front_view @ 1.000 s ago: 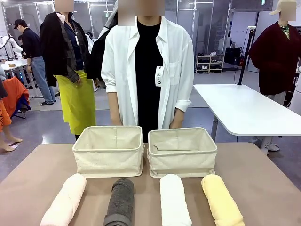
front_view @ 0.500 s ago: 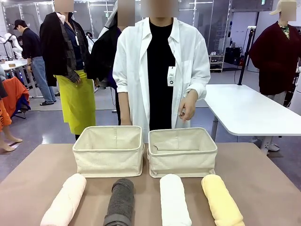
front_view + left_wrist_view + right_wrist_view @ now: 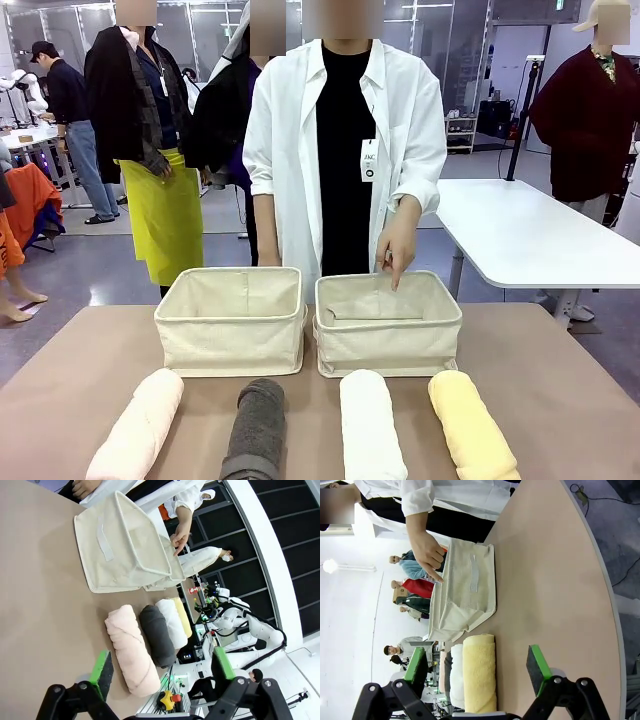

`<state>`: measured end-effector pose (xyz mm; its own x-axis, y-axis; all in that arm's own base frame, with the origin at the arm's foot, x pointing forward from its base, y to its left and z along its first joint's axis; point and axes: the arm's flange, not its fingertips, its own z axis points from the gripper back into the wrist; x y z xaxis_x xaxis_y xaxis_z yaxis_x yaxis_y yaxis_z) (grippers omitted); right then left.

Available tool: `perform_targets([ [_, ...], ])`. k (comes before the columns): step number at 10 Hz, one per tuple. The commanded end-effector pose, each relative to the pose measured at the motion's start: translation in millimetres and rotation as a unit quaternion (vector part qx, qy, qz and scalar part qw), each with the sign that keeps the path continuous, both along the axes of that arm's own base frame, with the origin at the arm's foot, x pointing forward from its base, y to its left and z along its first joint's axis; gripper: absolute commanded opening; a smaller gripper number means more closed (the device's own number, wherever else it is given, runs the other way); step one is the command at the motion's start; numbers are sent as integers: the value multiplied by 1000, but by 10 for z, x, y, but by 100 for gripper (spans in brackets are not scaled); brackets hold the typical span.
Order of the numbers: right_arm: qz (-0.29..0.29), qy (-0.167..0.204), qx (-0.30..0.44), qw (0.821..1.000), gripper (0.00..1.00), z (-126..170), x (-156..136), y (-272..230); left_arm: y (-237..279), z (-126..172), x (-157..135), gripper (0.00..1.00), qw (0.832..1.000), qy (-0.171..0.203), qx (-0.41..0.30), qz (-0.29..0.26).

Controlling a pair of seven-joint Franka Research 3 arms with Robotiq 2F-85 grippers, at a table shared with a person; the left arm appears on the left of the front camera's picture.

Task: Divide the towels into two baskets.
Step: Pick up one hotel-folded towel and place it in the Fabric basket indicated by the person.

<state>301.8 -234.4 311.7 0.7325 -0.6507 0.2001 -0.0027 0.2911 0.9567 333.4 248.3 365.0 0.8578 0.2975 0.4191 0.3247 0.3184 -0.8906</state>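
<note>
Wide open and empty at left gripper (image 3: 162, 670) and right gripper (image 3: 477, 667). Pointing down with person's hand (image 3: 397, 250) at right basket (image 3: 388, 345). Lying in a row on table (image 3: 60, 390): four towels (image 3: 370, 420).

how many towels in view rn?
4, in a row on the table, robot's side of the baskets, left to right: pink towel, dark grey towel, white towel, yellow towel. Basket bottoms are partly hidden.

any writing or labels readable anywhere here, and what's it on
badge on the person's white shirt: a short dark line of print and a round mark, too small to read.
baskets: no print seen.
towels: no print seen.
</note>
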Motion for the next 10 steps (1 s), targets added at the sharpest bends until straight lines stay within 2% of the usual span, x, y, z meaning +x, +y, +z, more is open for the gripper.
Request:
perform_targets([
  [1, 3, 0, -1, 1000, 100, 10, -21, -9, 18, 35, -30, 100, 1000, -4, 2, 0],
  [4, 0, 0, 0, 1000, 100, 0, -2, -2, 18, 35, -30, 100, 1000, -4, 2, 0],
  [6, 42, -6, -95, 995, 100, 440, 209, 417, 18, 35, -30, 100, 1000, -4, 2, 0],
  [8, 79, -21, -207, 975, 100, 756, 469, 1008, 18, 35, -30, 100, 1000, -4, 2, 0],
  [10, 120, -14, -305, 945, 100, 889, 575, 1590, 18, 35, -30, 100, 1000, -4, 2, 0],
])
